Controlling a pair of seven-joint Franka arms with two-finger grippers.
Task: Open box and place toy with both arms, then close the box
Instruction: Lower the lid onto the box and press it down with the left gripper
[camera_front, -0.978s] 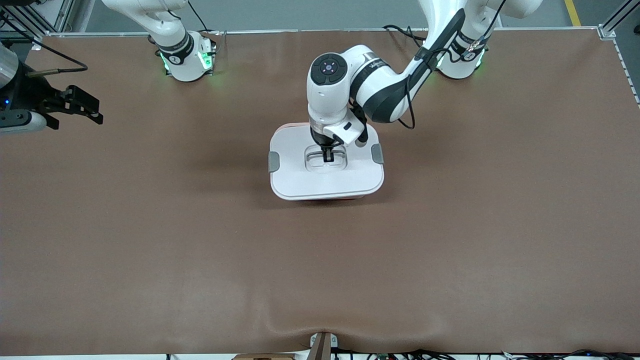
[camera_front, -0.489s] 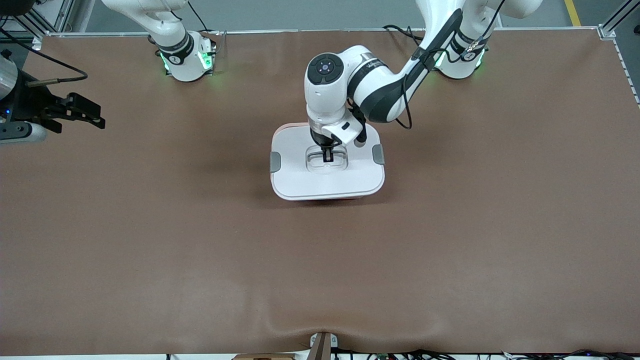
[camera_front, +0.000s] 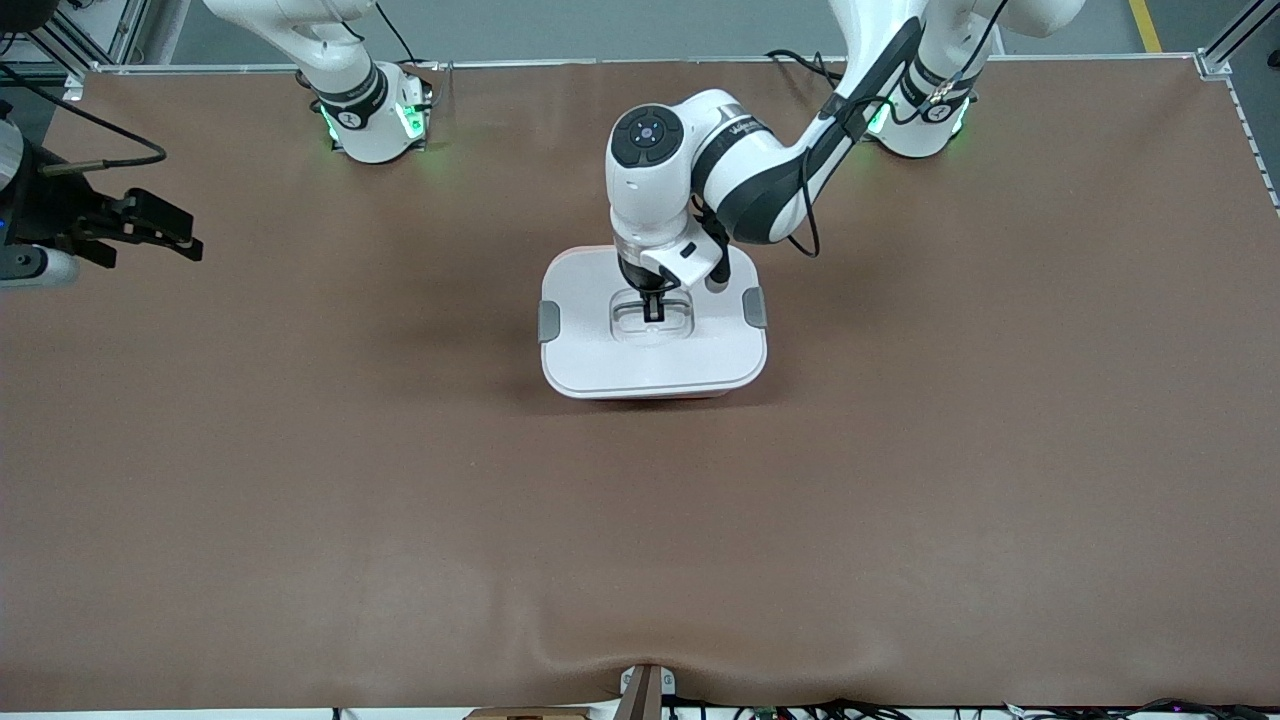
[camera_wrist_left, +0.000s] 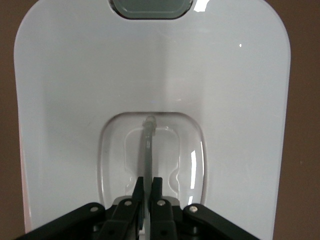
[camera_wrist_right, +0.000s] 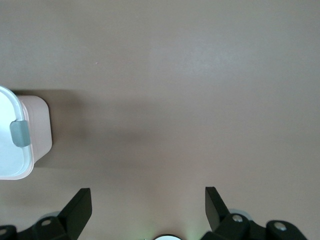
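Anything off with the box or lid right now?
Nothing stands out. The lid sits flat and square on the box, and both grey clips look intact. The left gripper is shut on the lid's handle; the right gripper waits open over bare table.

We've got the box (camera_front: 655, 340) sitting flat around the middle of the table, a rounded rectangle with a translucent pink tub peeking out under a white lid (camera_wrist_left: 150, 75). Lid's on. There's a grey clip (camera_front: 548, 322) at the end toward the right arm and another grey clip (camera_front: 756, 307) at the end toward the left arm. The recessed handle (camera_wrist_left: 148, 145) runs across the lid's central dip.
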